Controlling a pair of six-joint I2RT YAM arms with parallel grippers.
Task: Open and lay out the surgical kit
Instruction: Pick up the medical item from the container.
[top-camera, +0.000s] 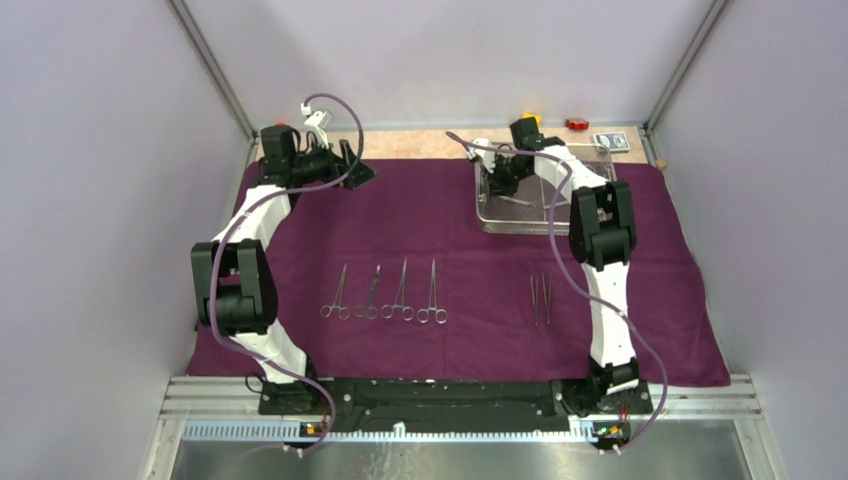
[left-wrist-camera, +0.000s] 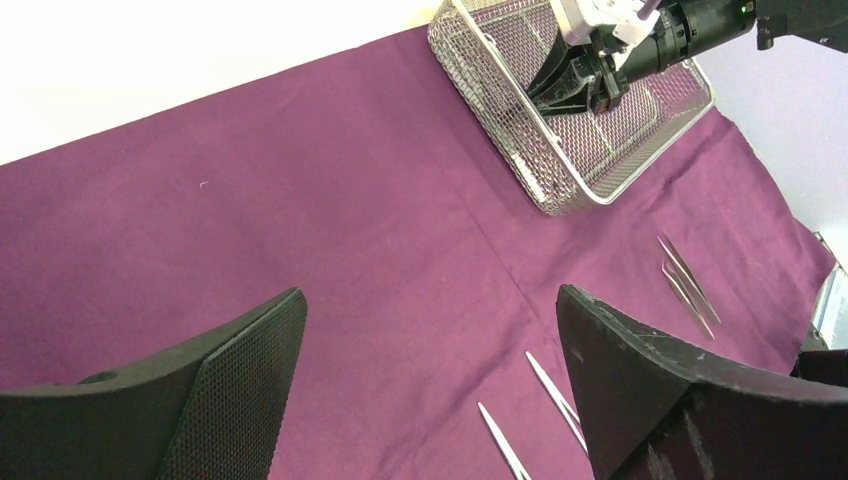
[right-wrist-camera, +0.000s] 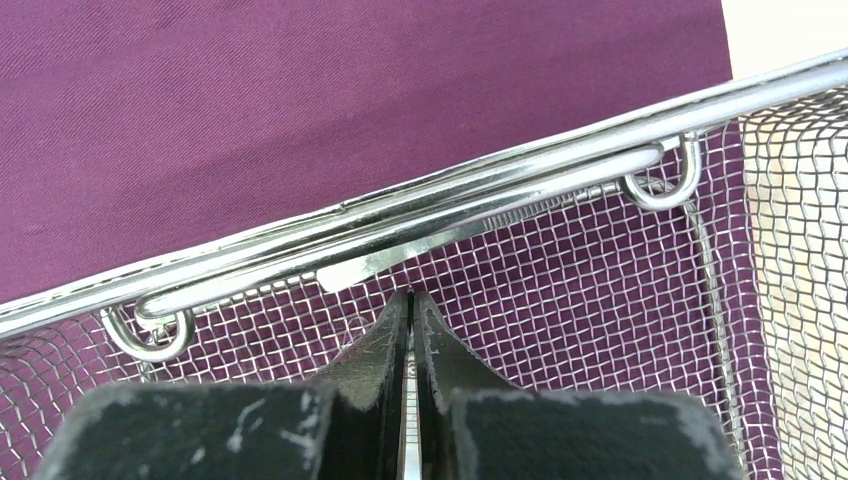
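Down at the near half of the large dark purple cloth wrap (top-camera: 470, 250), spread flat across the bench, four slim steel ring-handled clamps (top-camera: 401, 288) lie in a tidy row left of centre. Their rings point to the cloth's near edge and their tips point away. Over to the right, well apart from that row, two slim steel tweezers (top-camera: 541, 298) lie side by side, just beside the right arm.

Further back, and here's the action: the rectangular silver wire-mesh steel tray (top-camera: 515, 230) sits on the cloth toward its far right corner, and the right gripper (top-camera: 497, 182) is down inside it at the left end. On the wrist camera its black fingertips (right-wrist-camera: 395, 320) are pressed tight together, right up against the tray's wall and its folded wire handle. A flat steel tip (right-wrist-camera: 360, 272) shows just beyond them, and a thin bright sliver runs down the seam. Whether that strip is actually pinched, I cannot tell.

Across at the cloth's far left corner, the left gripper (top-camera: 357, 168) hangs above the fabric, jaws spread wide.

Beyond the cloth's far edge, on the pale strip of bench (top-camera: 420, 140), sit a small yellow block (top-camera: 533, 118), a small red block (top-camera: 576, 124) and a small blue-white card packet (top-camera: 611, 141).
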